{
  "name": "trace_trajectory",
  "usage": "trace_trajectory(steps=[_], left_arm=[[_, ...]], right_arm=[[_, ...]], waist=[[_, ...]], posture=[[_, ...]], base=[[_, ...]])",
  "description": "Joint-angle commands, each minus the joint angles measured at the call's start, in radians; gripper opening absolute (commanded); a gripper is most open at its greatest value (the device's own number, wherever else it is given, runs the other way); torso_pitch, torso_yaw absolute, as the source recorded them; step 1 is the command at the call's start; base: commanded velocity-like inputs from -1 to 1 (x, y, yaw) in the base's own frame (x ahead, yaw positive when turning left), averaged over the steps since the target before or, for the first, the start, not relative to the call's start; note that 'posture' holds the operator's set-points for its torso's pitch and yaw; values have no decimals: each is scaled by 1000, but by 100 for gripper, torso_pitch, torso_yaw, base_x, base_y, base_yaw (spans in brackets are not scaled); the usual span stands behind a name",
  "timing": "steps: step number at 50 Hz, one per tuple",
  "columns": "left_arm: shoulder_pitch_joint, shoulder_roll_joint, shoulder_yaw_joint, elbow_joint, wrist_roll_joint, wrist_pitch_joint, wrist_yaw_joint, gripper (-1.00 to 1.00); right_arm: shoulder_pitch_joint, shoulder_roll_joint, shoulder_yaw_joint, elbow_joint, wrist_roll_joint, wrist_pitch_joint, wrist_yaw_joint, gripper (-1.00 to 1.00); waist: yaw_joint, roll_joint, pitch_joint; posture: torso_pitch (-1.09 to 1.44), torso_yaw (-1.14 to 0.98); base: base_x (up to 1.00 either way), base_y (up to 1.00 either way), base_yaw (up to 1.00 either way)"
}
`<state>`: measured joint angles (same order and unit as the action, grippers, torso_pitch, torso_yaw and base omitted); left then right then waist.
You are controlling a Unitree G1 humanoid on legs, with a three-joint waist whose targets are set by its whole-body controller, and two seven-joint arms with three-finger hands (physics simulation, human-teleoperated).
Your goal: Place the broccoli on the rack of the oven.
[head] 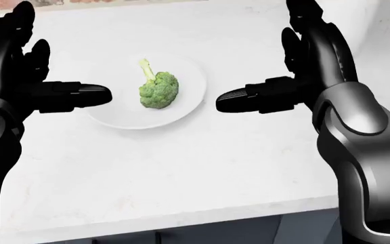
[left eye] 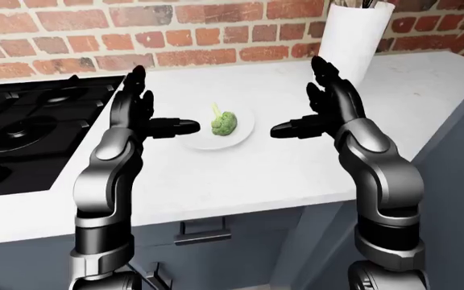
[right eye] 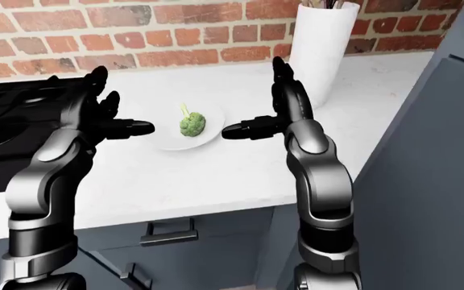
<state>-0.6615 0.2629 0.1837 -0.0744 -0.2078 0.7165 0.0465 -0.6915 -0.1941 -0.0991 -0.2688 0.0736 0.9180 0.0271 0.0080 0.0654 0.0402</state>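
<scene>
Your left hand (head: 29,84) and right hand (head: 286,76) hang wide open, thumbs pointing inward, flanking the broccoli (head: 157,89) on its plate (head: 185,109); no oven shows here.

A red brick wall (left eye: 175,30) runs across at twelve o'clock. A white counter (left eye: 240,175) tops grey cabinets (right eye: 208,254); a black stove (left eye: 22,130) sits at nine o'clock.

Green broccoli (head: 158,91), white plate (head: 188,104), white faintly veined counter (head: 181,168), red-brown brick wall (left eye: 175,36), black stove (left eye: 22,133), grey-blue cabinets (left eye: 240,254), glossy black hands (head: 297,76).
</scene>
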Motion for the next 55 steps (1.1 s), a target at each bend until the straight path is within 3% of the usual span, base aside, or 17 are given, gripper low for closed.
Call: trace_trajectory(steps=[1, 3, 5, 8, 9, 11, 12, 14, 16, 19, 22, 24, 26, 33, 34, 44, 55], left_arm=[[-43, 4, -7, -42, -5, -30, -6, 100], [-46, 6, -5, -49, -7, -21, -5, 100], [-41, 6, -3, -52, -7, -22, -5, 100], [-43, 6, -4, -46, -7, -26, -6, 100], [-45, 7, -3, -39, -7, -32, -8, 100], [-48, 10, -1, -49, -9, -18, -5, 100], [-48, 10, -1, -47, -10, -20, -6, 100], [-49, 11, 0, -42, -10, -25, -7, 100], [-50, 12, 0, -43, -11, -23, -7, 100], [-50, 11, -2, -43, -12, -23, -6, 100], [-47, 11, -1, -50, -13, -20, -6, 100], [-42, 9, -3, -48, -11, -26, -7, 100], [-41, 9, -4, -46, -10, -28, -9, 100], [-41, 5, -7, -48, -6, -25, -11, 100], [-39, 4, -9, -51, -4, -25, -12, 100], [-96, 8, -29, -41, 21, -1, -39, 100], [-302, 11, -134, 176, 180, -29, -279, 100]], right_arm=[[-42, -15, -22, -42, -11, -29, -9, 100], [-50, -14, -16, -44, -15, -24, -10, 100], [-52, -11, -11, -47, -20, -23, -8, 100], [-58, -8, -7, -50, -29, -25, -3, 100], [-58, -6, -4, -50, -32, -29, -2, 100], [-62, -4, -3, -46, -36, -31, 2, 100], [-67, -3, -5, -42, -37, -31, 2, 100], [-71, -4, -8, -35, -38, -34, 3, 100], [-74, -3, -8, -37, -39, -30, 3, 100], [-68, -2, -9, -38, -39, -32, 2, 100], [-63, -2, -12, -38, -39, -37, 2, 100], [-64, -2, -13, -41, -39, -36, -2, 100], [-59, -1, -15, -37, -38, -47, -5, 100], [-53, -5, -22, -38, -29, -56, -12, 100], [-53, -6, -21, -38, -28, -56, -13, 100], [-79, -35, -42, -12, -4, -57, -21, 100], [-118, -73, -61, -5, 28, -13, -19, 100]], waist=[[-8, 0, -31], [-6, -17, -41], [-1, -41, -12], [8, -119, -23], [8, -71, -14], [-1, -74, -29], [-5, -68, -53], [-10, -96, -48], [-13, -95, -56], [-12, -78, -45], [-16, -35, -30], [-18, 37, -38], [-12, 2, -24], [3, -105, -32], [2, -79, -25], [-1, -69, -39], [3, -75, -39]], posture=[[0, 0], [0, 0], [0, 0], [0, 0], [0, 0], [0, 0], [0, 0], [0, 0], [0, 0], [0, 0], [0, 0], [0, 0], [0, 0], [0, 0], [0, 0], [0, 0], [0, 0]], base=[[13, 0, 0], [7, 0, 0], [2, 0, 0], [0, 0, 0], [0, 0, 0], [0, 0, 0], [0, 19, 0], [0, 25, 0], [0, 25, 0], [0, 25, 0], [1, 25, 0], [1, 7, 0], [0, 0, 0], [0, 0, 0], [0, 0, 0], [0, 0, 0], [0, 0, 0]])
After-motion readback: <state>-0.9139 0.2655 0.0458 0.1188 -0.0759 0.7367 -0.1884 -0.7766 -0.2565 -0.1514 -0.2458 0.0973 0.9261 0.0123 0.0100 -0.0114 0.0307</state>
